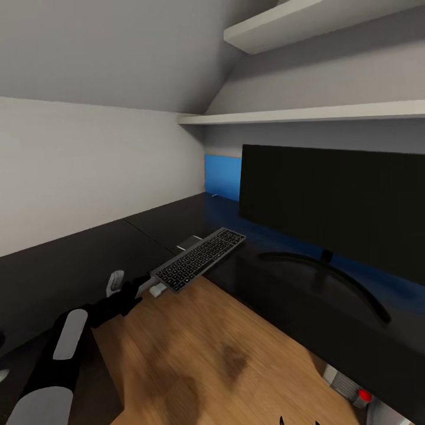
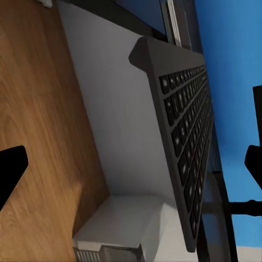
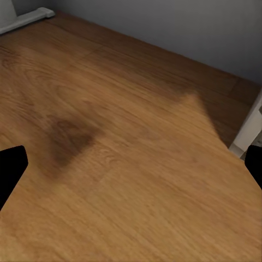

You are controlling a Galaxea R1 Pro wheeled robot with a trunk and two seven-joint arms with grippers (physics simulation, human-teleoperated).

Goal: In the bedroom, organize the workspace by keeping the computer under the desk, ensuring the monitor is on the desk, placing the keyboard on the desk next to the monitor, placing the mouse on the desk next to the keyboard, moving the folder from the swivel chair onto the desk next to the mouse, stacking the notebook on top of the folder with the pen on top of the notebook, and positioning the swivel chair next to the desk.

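Note:
The wide black monitor [image 1: 336,206] stands on the black desk [image 1: 177,221] at the right. The slim dark grey keyboard [image 1: 200,258] lies slanted at the desk's inner corner, its near end jutting out over the wood floor [image 1: 195,354]. My left gripper [image 1: 137,288] is right at that near end. In the left wrist view the keyboard [image 2: 185,142] runs between the fingertips [image 2: 11,174] of my left gripper [image 2: 131,169]; they stand wide apart and touch nothing. My right gripper [image 3: 131,169] hangs open over bare floor.
A blue panel [image 1: 223,176] runs behind the monitor. Two white shelves [image 1: 307,112] hang above the desk. A small white foot of a desk leg sits below the keyboard's near end. A white object with a red spot [image 1: 360,395] lies under the desk at the right.

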